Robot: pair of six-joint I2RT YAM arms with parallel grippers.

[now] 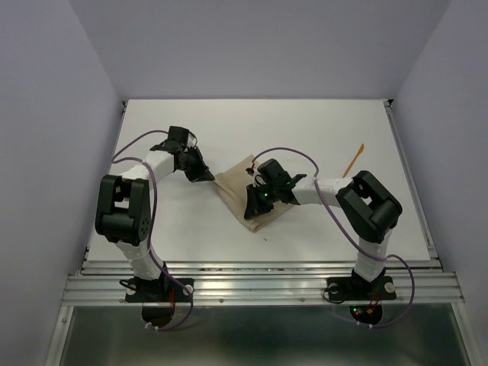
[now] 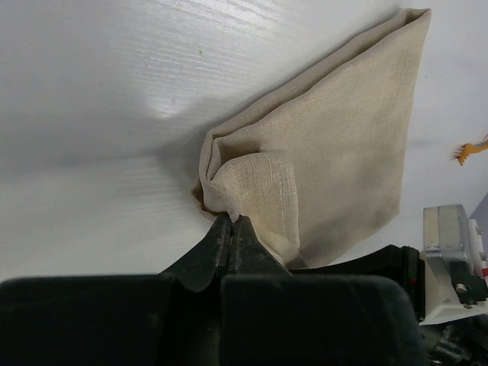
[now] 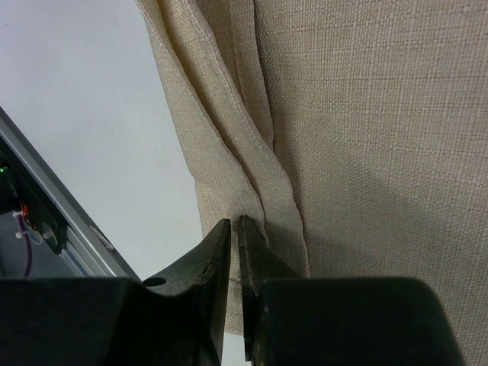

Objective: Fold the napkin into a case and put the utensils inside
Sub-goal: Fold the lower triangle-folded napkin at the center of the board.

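No readable text, no labels, no brand marks, no numbers on anything in view

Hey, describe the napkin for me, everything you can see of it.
The napkin is plain tan-beige woven cloth, folded into layers with stitched hems, lying at a slant on the white table. The left gripper is shut on a bunched-up corner; the right gripper pinches the layered edge toward the other end.

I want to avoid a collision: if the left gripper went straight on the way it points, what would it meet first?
The napkin: the left gripper is shut on its folded corner, and more cloth lies straight ahead.
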